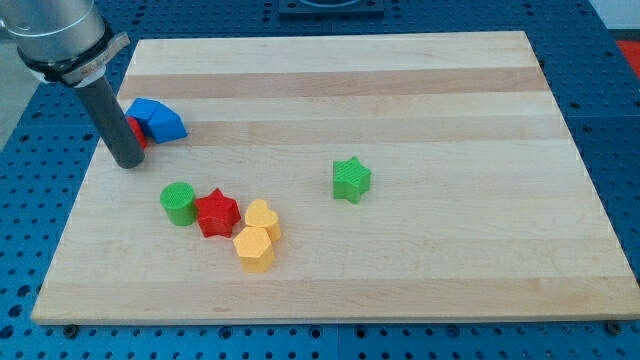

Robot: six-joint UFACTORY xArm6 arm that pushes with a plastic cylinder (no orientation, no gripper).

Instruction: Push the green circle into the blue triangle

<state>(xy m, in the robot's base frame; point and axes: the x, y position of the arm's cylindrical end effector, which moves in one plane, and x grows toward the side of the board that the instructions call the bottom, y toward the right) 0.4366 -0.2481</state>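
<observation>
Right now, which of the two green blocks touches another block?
The green circle, at the view's left, sits against the red star. The green star stands alone toward the view's right.

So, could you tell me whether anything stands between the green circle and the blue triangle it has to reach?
Nothing visible does. The green circle sits below the blue triangle, with bare board between them. The red star touches the circle on the view's right, off that line. My tip rests just left of it, beside a red block.
</observation>
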